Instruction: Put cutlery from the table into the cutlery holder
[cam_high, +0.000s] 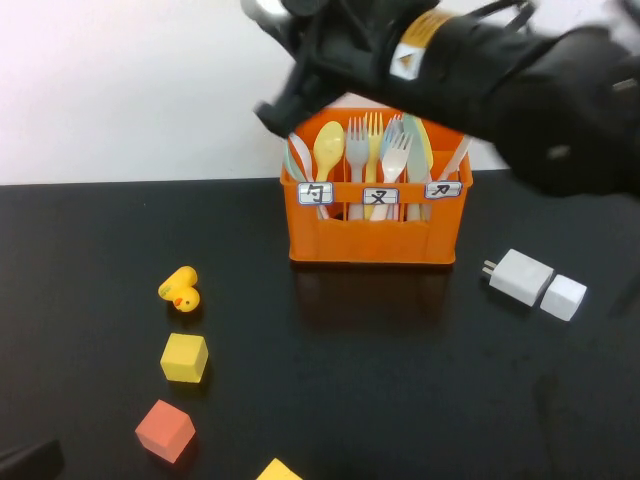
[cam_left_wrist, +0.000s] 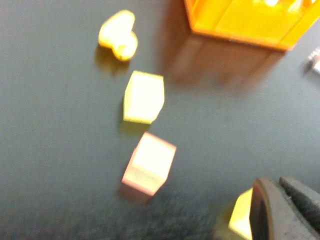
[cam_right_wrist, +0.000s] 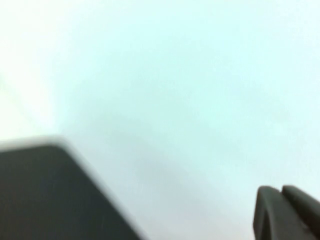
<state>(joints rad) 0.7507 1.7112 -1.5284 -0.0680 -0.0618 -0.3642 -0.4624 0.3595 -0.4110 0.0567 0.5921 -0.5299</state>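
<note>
The orange cutlery holder (cam_high: 372, 228) stands at the back middle of the black table (cam_high: 400, 380); its edge shows in the left wrist view (cam_left_wrist: 240, 20). Several pieces stand in it: a pale pink spoon (cam_high: 301, 160) and a yellow spoon (cam_high: 328, 150) in its left compartment, white forks (cam_high: 397, 160) in the middle. No cutlery lies on the table. My right gripper (cam_high: 272, 108) hangs above the holder's back left corner, shut and empty; it also shows in the right wrist view (cam_right_wrist: 282, 210). My left gripper (cam_left_wrist: 280, 207) is shut and empty, low at the front left.
A yellow duck (cam_high: 180, 290), a yellow cube (cam_high: 185, 357), a red cube (cam_high: 165, 430) and a yellow block (cam_high: 278, 470) lie at the front left. A white charger (cam_high: 520, 277) and a small white cube (cam_high: 563, 297) lie right of the holder.
</note>
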